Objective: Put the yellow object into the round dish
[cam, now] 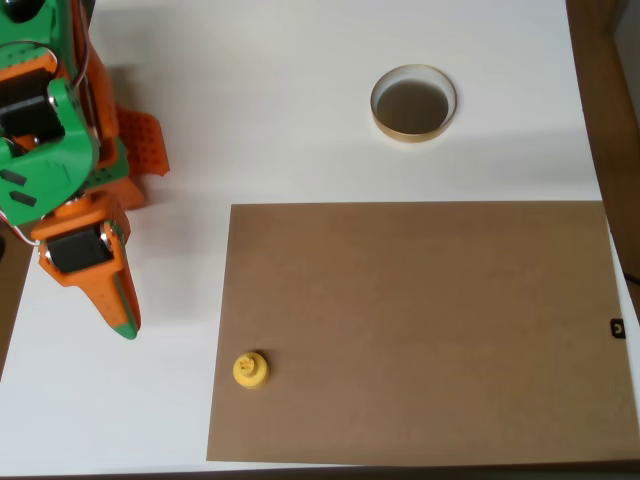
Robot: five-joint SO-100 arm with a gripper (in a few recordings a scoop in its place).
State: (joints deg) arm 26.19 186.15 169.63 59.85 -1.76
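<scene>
In the overhead view we see a white table (300, 120) with a large brown board (420, 330) lying flat over its lower right part; the board reaches nearly to the table's right edge and close to its bottom edge.

The yellow object (250, 370) sits upright on the board, just inside the board's left edge and near its lower left corner, knob up. Nothing touches it, and the board around it is bare on the right and above.

The round dish (413, 103) stands on the white surface beyond the board's top edge, nearer the board than the table's top edge, somewhat right of centre. Its pale rim is whole and its dark inside holds nothing. A strip of white table separates it from the board.

The orange and green arm (60, 140) rises along the table's left edge. We see the gripper (118, 310) pointing down the picture over the white table, left of the board and well apart from the yellow object. Its fingers look closed together to a point, with nothing between them.

A wide stretch of bare board lies between the yellow object and the dish.
</scene>
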